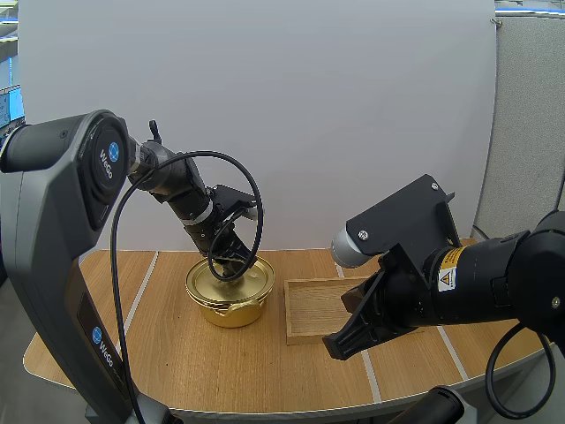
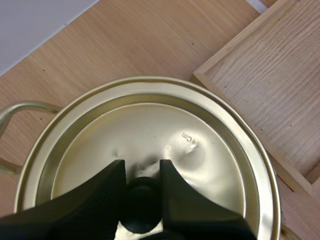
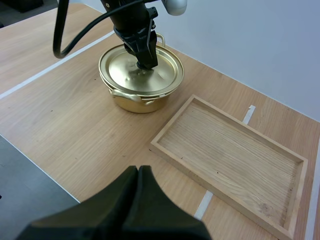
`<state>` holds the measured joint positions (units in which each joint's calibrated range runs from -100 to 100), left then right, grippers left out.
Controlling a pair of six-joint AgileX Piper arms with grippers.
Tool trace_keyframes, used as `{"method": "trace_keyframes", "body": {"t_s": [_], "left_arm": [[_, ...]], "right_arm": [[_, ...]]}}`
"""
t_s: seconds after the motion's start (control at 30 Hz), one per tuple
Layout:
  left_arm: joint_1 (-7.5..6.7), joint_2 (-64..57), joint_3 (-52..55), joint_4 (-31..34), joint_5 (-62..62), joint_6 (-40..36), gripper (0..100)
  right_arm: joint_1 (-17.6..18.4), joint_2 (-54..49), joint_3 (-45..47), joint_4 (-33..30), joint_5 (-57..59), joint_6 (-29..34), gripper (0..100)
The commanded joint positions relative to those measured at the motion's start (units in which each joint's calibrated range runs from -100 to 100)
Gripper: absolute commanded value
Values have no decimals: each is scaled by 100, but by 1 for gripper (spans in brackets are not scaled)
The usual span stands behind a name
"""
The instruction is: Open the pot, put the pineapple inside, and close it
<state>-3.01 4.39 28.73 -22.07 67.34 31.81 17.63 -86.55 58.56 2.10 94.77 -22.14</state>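
Left wrist view: the left gripper (image 2: 142, 169) pinches the black knob (image 2: 141, 206) at the centre of the gold lid (image 2: 150, 132), which I judge light, stiff and slick. The pot (image 1: 231, 306) stands just beside the wooden tray (image 1: 311, 311). The right gripper (image 3: 137, 174) is closed on nothing.

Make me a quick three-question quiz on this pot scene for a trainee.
1. True or false: the lid sits on the pot.
2. What does the left gripper pinch? A the knob; B a pot handle; C nothing.
3. Fill in: the right gripper, above the table, has its fingers ____.
Key: 1 true; 2 A; 3 shut.
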Motion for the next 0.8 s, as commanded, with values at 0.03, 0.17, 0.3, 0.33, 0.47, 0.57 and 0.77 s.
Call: {"method": "trace_keyframes", "body": {"t_s": [0.03, 0.17, 0.3, 0.33, 0.47, 0.57, 0.77], "left_arm": [[-10, 30, 37, -161, -33, 32, 0], [-10, 30, 37, -161, -70, 32, 0], [-10, 177, 37, -161, -132, 40, 0], [-10, 235, 37, -161, -147, 40, 0], [-10, 363, 37, -141, -147, 40, 0], [-10, 362, 37, -141, -97, 88, 0], [-10, 362, 24, -92, 251, 162, 17]], "right_arm": [[-23, -47, 26, -37, -103, -15, 0], [-23, -47, 26, -37, -103, -15, 0], [-23, -47, 26, -37, -103, -15, 0], [-23, -47, 26, -37, -103, -15, 0], [-23, -47, 26, -37, -103, -15, 0], [-23, -47, 26, -37, -103, -15, 0], [-23, -47, 26, -37, -103, -15, 0]]}}
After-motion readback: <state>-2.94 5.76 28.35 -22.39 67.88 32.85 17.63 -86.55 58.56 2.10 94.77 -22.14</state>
